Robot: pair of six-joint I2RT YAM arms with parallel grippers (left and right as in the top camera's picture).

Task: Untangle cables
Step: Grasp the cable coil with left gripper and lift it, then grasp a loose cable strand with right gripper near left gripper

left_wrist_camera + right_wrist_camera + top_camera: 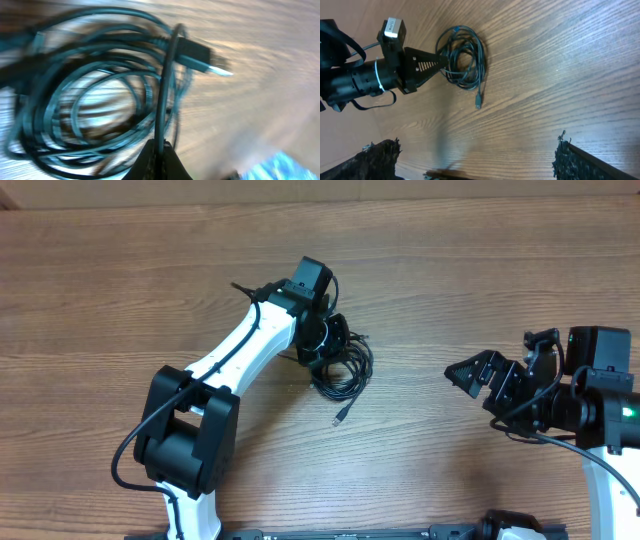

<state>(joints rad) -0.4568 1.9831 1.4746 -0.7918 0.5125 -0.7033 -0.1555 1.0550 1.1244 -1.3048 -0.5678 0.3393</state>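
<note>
The cables (348, 368) are lying coiled on the table (480, 260) (one plug (341, 417) trailing loose); the left gripper (441, 62) is pinching one strand, fully closed. The right gripper (475, 377) is hovering well apart, spread wide, holding nothing.

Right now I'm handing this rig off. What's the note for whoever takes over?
Left claw: shut on one strand of the cables, at the bundle's edge.
Right claw: open, empty, off to the right, apart from the bundle.
Cables: one coiled bundle on the table; one plug lies loose beside it.
Done: a grip only.
Left: nothing separated yet; pull the cords apart.
</note>
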